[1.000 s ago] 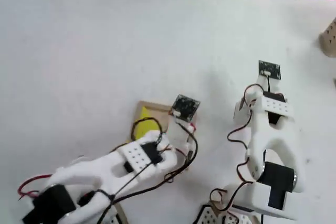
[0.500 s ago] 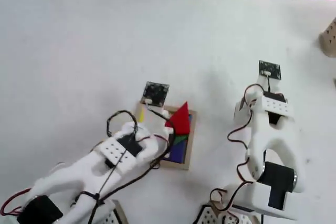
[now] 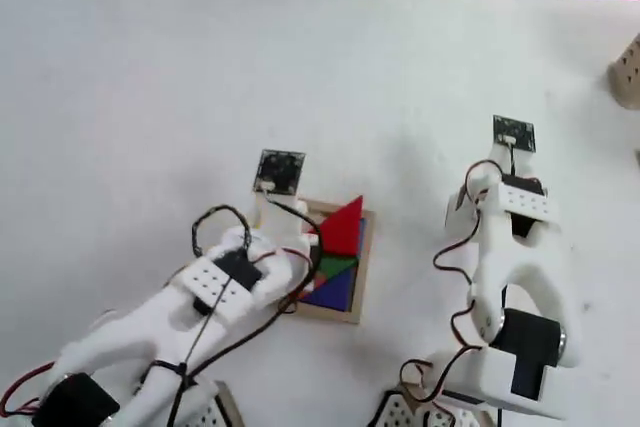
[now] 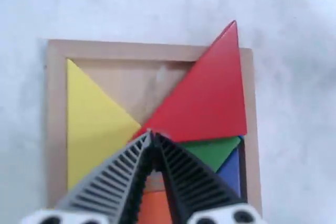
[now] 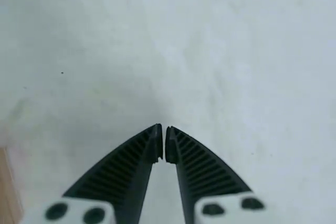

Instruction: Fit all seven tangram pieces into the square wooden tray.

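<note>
So we push rather than lift: our left gripper (image 4: 152, 137), closed on nothing, sits at the inner corner of the red triangle (image 4: 207, 98), whose far tip overhangs the rim of the wooden tray (image 4: 55, 119). Bare floor beside the yellow triangle (image 4: 94, 124) gives room to swing it in; our right gripper (image 5: 163, 142), closed and empty, hangs well apart.

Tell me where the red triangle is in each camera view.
High view: red triangle lies across the wooden tray's upper right corner in the picture, tip past the rim.
Left wrist view: red triangle just beyond the left gripper's shut tips, apex over the wooden tray's rim.
Right wrist view: white table beyond the right gripper.
Shared landmark: the wooden tray.
</note>
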{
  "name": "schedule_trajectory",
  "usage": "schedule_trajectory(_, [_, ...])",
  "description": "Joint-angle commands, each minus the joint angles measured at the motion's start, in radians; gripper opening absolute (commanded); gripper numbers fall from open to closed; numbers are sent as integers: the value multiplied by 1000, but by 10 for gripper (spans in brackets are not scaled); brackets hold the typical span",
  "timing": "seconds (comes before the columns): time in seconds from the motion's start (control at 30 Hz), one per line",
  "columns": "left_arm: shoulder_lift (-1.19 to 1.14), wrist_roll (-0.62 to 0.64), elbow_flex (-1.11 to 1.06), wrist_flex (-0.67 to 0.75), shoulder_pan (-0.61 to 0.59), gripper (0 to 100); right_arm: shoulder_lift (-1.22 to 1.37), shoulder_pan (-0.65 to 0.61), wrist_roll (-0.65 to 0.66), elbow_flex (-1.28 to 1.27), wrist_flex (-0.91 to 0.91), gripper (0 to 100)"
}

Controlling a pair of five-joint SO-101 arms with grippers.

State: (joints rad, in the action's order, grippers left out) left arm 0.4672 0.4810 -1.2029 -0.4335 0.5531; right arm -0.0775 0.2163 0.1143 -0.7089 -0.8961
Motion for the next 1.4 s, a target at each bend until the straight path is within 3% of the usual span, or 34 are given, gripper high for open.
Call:
schedule_trajectory(0.0, [33,-5,14,6,-16,24,-4,-4,-9,21,-10,19])
schedule_trajectory(0.17, [-12,0,32,80,-33,24,-5,-4,-9,21,-10,19])
schedule_trajectory(0.43, [-288,-5,216,83,-94,24,-5,-4,-9,21,-8,19])
schedule_trajectory(0.77, [-157,-5,226,80,-119,24,-4,-5,-9,21,-5,19])
schedule_trajectory(0.93, [-25,3,253,18,-50,24,-4,-21,-9,21,-5,19])
schedule_trajectory(1.13, [-10,5,287,-23,128,23,-4,-19,-9,21,-5,19])
schedule_trajectory(1.37, [-248,5,316,164,166,23,-4,-21,-9,21,-4,19])
